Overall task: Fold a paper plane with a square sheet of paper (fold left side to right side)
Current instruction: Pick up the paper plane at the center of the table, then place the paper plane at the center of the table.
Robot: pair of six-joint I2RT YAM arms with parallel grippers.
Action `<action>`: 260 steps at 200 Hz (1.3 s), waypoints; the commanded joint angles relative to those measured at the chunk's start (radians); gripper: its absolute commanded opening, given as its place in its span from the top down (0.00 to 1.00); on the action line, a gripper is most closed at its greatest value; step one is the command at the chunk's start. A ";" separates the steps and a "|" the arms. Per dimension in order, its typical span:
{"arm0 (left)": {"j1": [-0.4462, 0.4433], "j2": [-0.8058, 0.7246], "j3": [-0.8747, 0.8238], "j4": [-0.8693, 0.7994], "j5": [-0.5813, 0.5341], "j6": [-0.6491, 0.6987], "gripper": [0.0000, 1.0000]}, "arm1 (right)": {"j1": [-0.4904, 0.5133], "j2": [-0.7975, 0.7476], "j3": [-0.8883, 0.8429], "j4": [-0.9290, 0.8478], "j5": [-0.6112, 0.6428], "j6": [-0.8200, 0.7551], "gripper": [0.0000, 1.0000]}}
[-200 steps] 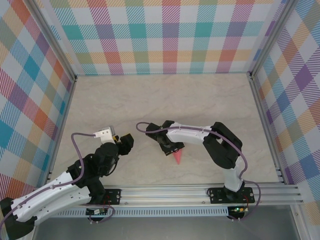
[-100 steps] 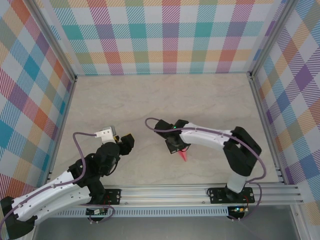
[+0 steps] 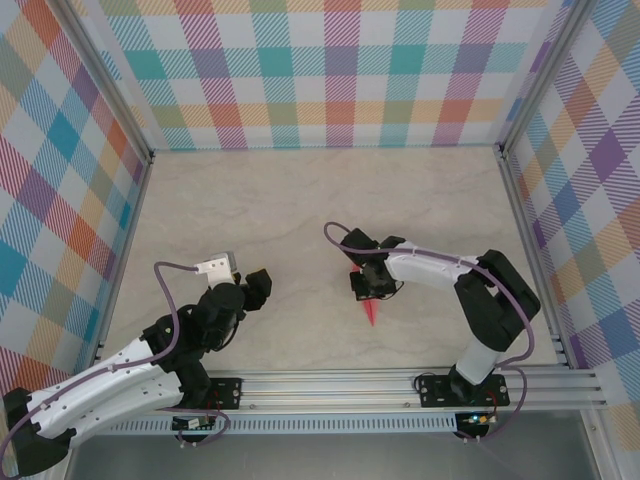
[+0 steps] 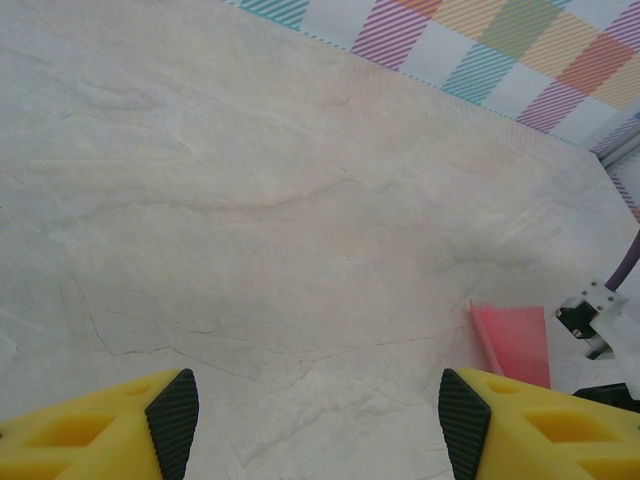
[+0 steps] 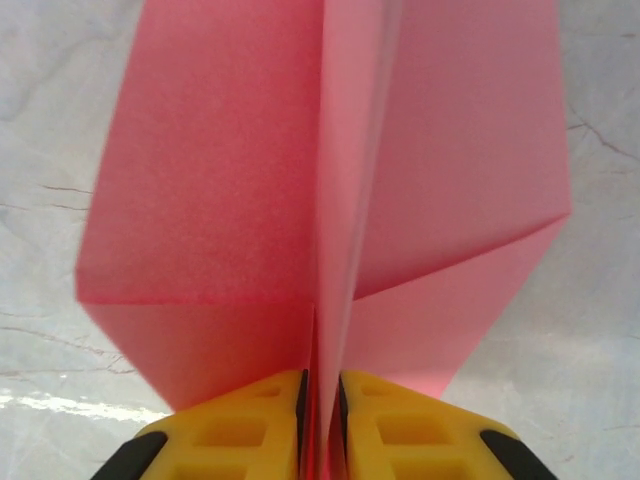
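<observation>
right end effector [image 5: 322, 400] clamped on centre keel of the paper plane [image 5: 330, 200] | over the last second I watched it carry the plane rightward across the worktop [image 3: 300, 200], nose toward the bases | left end effector [image 4: 318, 425] open, parked apart | folding looks finished; I judge release comes next

Matt pink paper plane [image 5: 250, 200], smooth marble-look table [image 4: 250, 200]

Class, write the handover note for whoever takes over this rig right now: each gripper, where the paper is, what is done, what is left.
Right gripper: shut on the plane at its centre fold, wings spread to both sides.
Left gripper: open, empty, apart from the plane.
Done: folded into a dart, by the look of it.
Left: probably just to release it.
</observation>
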 commanded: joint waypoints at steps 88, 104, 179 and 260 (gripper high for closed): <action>0.009 -0.013 0.035 0.000 0.042 0.038 0.33 | -0.077 0.085 0.171 -0.053 -0.050 -0.037 0.96; 0.009 -0.018 0.043 -0.006 0.056 0.049 0.33 | -0.110 0.150 0.307 -0.122 -0.027 -0.061 0.96; 0.008 -0.047 0.046 -0.023 0.140 0.101 0.27 | -0.175 0.560 0.958 -0.400 0.044 -0.088 0.95; 0.009 -0.038 0.051 -0.003 0.252 0.212 0.04 | -0.177 0.766 1.173 -0.509 0.044 -0.088 0.93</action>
